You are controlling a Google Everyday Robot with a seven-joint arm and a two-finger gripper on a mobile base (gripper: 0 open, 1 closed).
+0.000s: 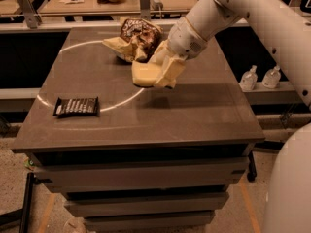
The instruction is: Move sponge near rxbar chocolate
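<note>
Sponge [144, 74] is clamped between the fingers of the gripper [166, 74] and is lifted clear of the table [194, 115], its shadow falling on the surface below. It hangs over the table's middle, just in front of the brown-and-cream snack bag [138, 37]. Rxbar chocolate [77, 106] lies flat near the left front edge, well apart from the sponge. Two bottles [250, 77] stand beyond the right side.

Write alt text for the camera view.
The robot's tool holds the sponge just above the middle of the table. The rxbar chocolate lies flat near the table's front-left edge, and a crumpled snack bag sits at the back.
</note>
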